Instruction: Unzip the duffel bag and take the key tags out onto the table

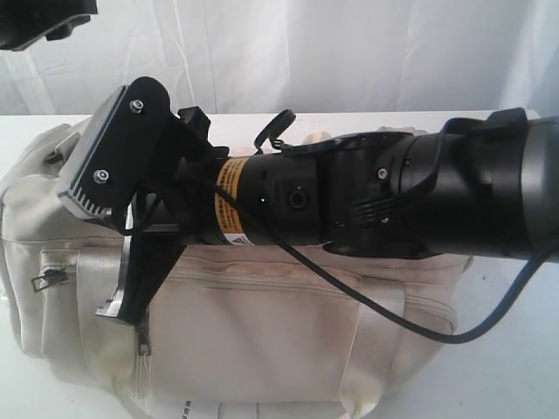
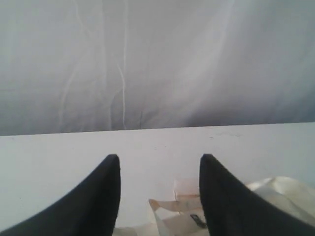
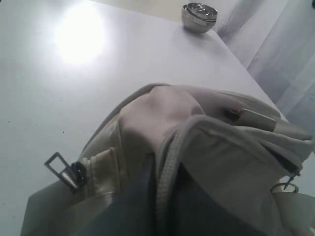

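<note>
The cream duffel bag [image 1: 262, 332] lies on the white table [image 1: 515, 367]. My right arm reaches across it from the right, and the right gripper [image 1: 122, 301] hangs at the bag's left end. The right wrist view looks closely at the bag [image 3: 167, 113], with its grey zipper [image 3: 165, 172] running between dark blurred shapes; fingers or lining, I cannot tell. A metal zip pull [image 3: 64, 169] lies beside it. My left gripper [image 2: 160, 162] is open over the table [image 2: 59, 157], with the bag's end [image 2: 275, 191] below it. The key tags are hidden.
A round shiny metal object [image 3: 199, 15] stands at the table's far edge. A white curtain [image 1: 349, 52] hangs behind the table. The left arm [image 1: 44, 22] shows only at the top left corner. A black cable [image 1: 367, 305] droops over the bag.
</note>
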Controlling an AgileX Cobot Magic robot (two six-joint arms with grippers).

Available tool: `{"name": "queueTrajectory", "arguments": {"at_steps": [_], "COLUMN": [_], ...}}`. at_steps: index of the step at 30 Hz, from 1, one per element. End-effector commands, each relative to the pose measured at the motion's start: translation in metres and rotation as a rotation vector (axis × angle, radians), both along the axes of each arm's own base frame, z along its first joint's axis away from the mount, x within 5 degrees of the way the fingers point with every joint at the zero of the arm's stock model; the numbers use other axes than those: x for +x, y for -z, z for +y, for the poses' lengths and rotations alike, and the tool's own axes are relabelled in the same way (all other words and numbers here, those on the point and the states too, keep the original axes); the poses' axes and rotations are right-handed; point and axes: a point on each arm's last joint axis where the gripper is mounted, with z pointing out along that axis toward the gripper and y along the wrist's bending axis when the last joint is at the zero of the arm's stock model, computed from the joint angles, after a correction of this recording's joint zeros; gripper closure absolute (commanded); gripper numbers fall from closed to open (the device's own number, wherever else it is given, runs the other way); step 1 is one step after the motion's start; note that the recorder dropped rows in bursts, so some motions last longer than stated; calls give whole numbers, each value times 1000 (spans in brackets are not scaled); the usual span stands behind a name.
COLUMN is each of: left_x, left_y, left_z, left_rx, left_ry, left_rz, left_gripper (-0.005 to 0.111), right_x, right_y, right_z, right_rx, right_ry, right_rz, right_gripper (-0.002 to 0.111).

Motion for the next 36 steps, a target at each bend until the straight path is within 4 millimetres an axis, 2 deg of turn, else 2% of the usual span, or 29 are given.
{"name": "queueTrajectory", "arguments": {"at_steps": [1, 6, 9, 12, 15, 18, 21, 23, 26, 28, 30, 33, 36], "left_x": [-55, -134, -174, -211, -239, -257, -270, -278, -288, -295, -300, -305, -304], "left_y": [-35, -75, -85, -79, -58, -37, -16, -2, 21, 32, 38, 47, 55], "left_z": [7, 22, 30, 35, 38, 40, 42, 43, 42, 42, 43, 44, 44], "left_rx": [55, 92, 102, 119, 128, 115, 99, 97, 111, 116, 122, 135, 165], "left_ry": [82, 144, 173, 219, 272, 293, 308, 321, 357, 383, 397, 407, 418], "left_rz": [5, -104, -137, -112, -58, -40, -29, -6, 70, 106, 126, 136, 138], "left_gripper": [54, 58, 58, 58, 58, 63, 80, 90, 105, 107, 107, 107, 107], "right_x": [-6, -6, -6, -6, -5, -5, -6, -5, 4, 8, 8, -4, -21], "right_y": [-21, -21, -21, -21, -22, -28, -39, -45, -45, -44, -48, -57, -56], "right_z": [-1, -1, -1, -1, -1, -1, -4, -10, -27, -40, -49, -48, -39], "right_rx": [95, 95, 99, 103, 125, 197, 258, 237, 62, -63, -94, -53, -60], "right_ry": [-35, -35, -30, -25, -8, -3, 13, 62, 216, 337, 407, 374, 325], "right_rz": [10, 10, 24, 43, 75, 140, 178, 162, 33, -38, -34, -14, -8], "right_gripper": [108, 108, 106, 97, 81, 60, 47, 47, 47, 47, 47, 47, 47]}}
